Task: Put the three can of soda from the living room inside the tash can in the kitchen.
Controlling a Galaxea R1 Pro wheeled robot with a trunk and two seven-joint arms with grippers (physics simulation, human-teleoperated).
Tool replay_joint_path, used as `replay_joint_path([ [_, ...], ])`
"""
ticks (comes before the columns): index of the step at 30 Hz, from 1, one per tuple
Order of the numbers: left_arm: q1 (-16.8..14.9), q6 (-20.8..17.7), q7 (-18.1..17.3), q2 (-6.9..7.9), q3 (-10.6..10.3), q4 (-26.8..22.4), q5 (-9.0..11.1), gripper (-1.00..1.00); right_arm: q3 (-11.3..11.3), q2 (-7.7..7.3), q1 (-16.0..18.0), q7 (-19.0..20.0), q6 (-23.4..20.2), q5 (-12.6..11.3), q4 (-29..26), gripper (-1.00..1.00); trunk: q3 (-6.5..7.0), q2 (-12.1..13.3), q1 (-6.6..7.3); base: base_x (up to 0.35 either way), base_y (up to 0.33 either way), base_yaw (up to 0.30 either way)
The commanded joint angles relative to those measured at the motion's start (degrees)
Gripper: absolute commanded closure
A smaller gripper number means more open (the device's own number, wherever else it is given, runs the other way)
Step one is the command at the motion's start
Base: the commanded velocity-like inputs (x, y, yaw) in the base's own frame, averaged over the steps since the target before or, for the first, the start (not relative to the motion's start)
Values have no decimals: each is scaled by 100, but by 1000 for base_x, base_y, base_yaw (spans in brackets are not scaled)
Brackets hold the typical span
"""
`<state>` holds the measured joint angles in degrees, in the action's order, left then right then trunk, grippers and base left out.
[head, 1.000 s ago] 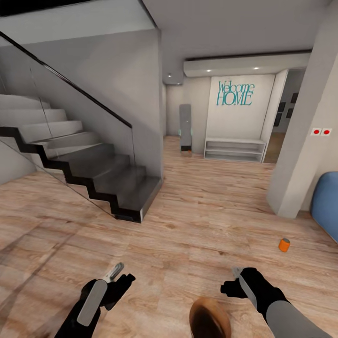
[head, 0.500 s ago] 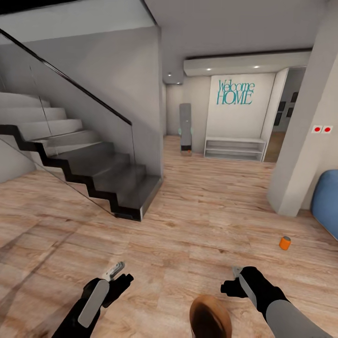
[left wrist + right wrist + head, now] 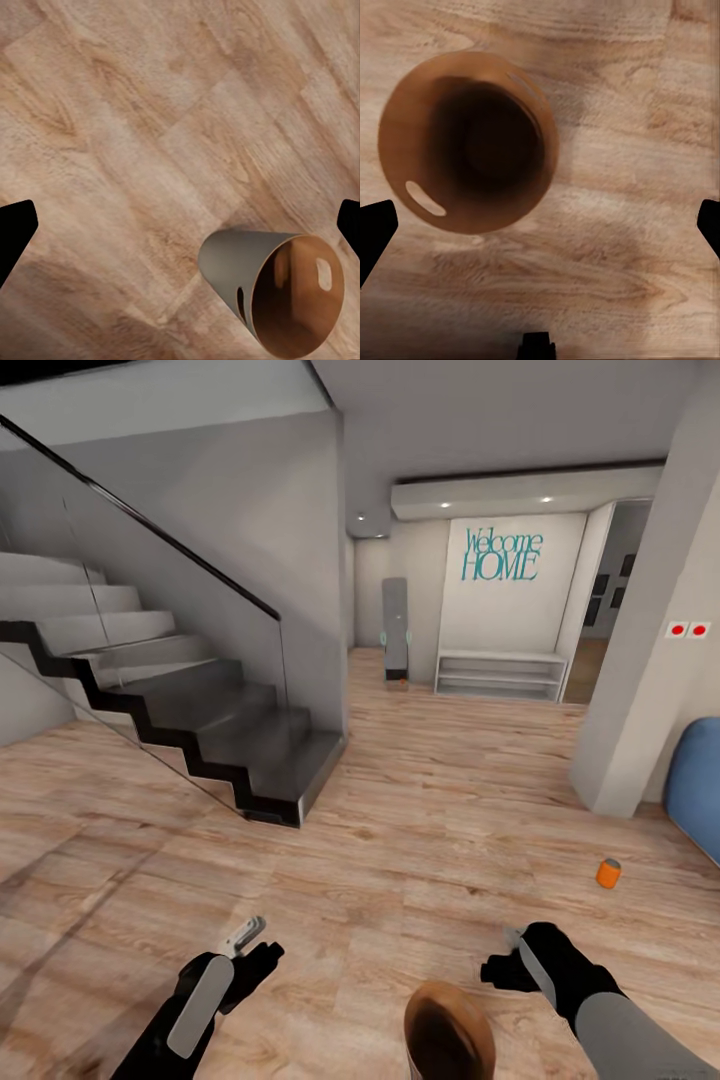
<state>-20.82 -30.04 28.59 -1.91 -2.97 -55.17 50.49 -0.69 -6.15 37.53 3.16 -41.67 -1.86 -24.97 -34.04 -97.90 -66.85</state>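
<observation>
An orange can of soda [image 3: 608,873] stands upright on the plank floor, ahead and to the right, near the blue sofa [image 3: 697,790]. The trash can [image 3: 448,1035] sits low between my arms, its brown inside facing up. The left wrist view shows the trash can [image 3: 277,300] from the side, pale grey outside with its slot handle. The right wrist view looks straight down into the trash can [image 3: 469,142]. My left gripper [image 3: 256,945] and right gripper [image 3: 503,955] hang open over the floor, holding nothing. The other cans are out of view.
A dark staircase with a glass railing [image 3: 200,720] rises at the left. A thick white pillar [image 3: 650,690] stands at the right beside the sofa. Far ahead are a white shelf bench [image 3: 500,675] and a "Welcome HOME" wall sign [image 3: 502,556]. Open plank floor lies between.
The whole picture has shifted a little, so the camera has moved. My right gripper sits slightly higher and further right in the picture. Both grippers stay open.
</observation>
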Motion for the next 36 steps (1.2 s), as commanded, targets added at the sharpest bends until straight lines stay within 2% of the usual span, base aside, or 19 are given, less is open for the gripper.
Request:
replay_joint_path([
  [1, 0, -12, -14, -1, -1, -1, 2, -100, -55, -17, 10, 4, -41, -4, 2, -100, -18, -42, -23, 0, 0, 0],
  [2, -1, -33, -27, -2, -2, 0, 3, -100, -122, -28, 18, 6, -77, -6, 2, -100, -36, -82, -45, 0, 0, 0],
  [8, -1, -74, -54, 3, -2, 22, 17, -100, -198, -36, 19, 26, -94, -14, -5, -100, -144, -322, -176, 0, 0, 0],
  [36, -1, -81, -46, -2, -11, 59, -22, -100, -221, -53, 9, 36, -79, -17, -43, -100, -647, -1445, -791, 0, 0, 0],
])
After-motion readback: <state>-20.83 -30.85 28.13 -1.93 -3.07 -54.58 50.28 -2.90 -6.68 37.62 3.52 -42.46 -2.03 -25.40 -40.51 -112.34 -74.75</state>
